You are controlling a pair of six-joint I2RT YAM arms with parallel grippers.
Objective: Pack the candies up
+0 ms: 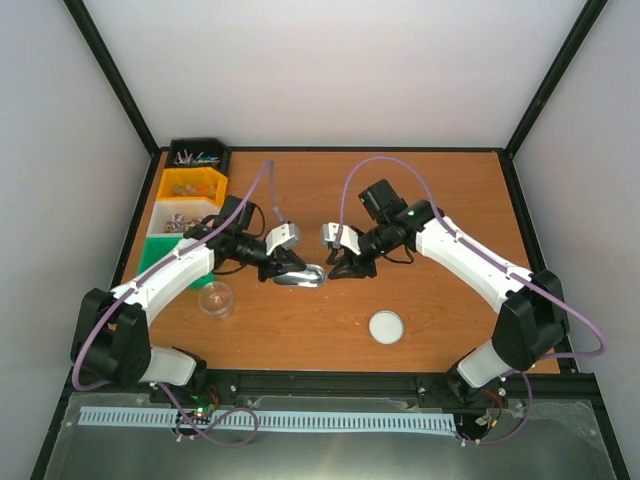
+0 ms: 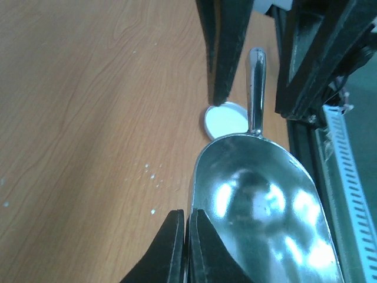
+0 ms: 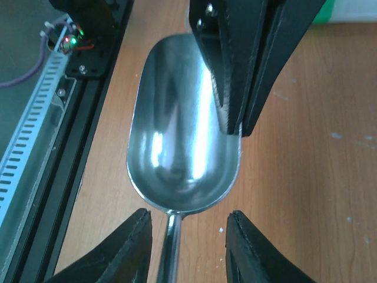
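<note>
The left tool (image 2: 186,221) sits closest under its own wrist camera, its two fingers pinched narrow on the rim of the metal scoop (image 2: 265,206) along the side of the bowl. The scoop is held near the middle of the bench (image 1: 450,190). It hangs well above the wood. Its handle points toward the right arm.

The right tool (image 3: 188,215) is spread wide, one finger on each side of the handle just where it joins the bowl. A gap shows on both sides, so neither finger touches it.

The candies (image 1: 198,157) lie well apart from both tools, in a row of bins along the left edge. The black bin (image 1: 176,148) is at the far left corner, then come the yellow bin (image 1: 166,187) and the white bin (image 1: 160,214). All three hold sweets. The green bin (image 1: 156,252) is partly hidden by the left arm.

A clear round jar (image 1: 215,298) stands upright beside the left arm, toward the near left corner. Its white lid (image 1: 386,327) lies flat close to the near edge, right of the middle.
</note>
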